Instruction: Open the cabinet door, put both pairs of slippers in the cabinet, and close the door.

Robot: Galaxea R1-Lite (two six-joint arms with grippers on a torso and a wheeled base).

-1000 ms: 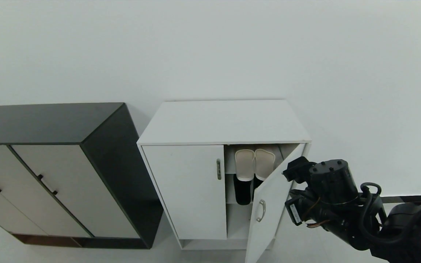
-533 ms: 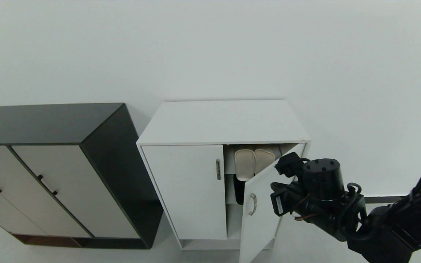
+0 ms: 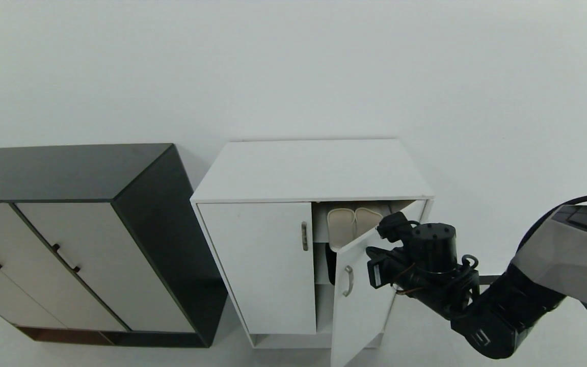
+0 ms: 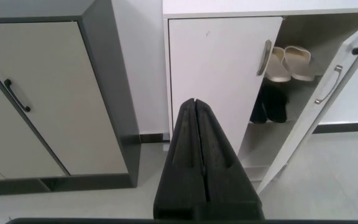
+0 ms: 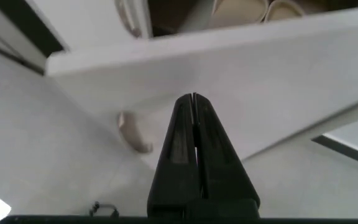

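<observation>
Right gripper (image 5: 193, 98): fingers pressed together, holding nothing; the tips sit at the outer face of the white cabinet's (image 3: 309, 168) right door (image 3: 359, 300), high on the panel, above the door handle (image 3: 347, 281); contact looks likely but I can't confirm it.

The door stands partly ajar, hinged on the cabinet's right side, long axis upright; its free edge is angled out toward me, with a gap between it and the shut left door (image 3: 258, 265).

Both pairs are inside: beige slippers (image 3: 354, 221) on the upper shelf, black slippers (image 4: 271, 106) on the shelf below; nothing pokes past the front that I can see.

The door lies directly ahead of the right fingertips, so I judge the closing push should run inward toward the cabinet front, sweeping toward the left door.

Left gripper (image 4: 195, 102): fingers closed and empty, well back, facing the left door; the right arm is clearly nearer, so closing falls to it.
</observation>
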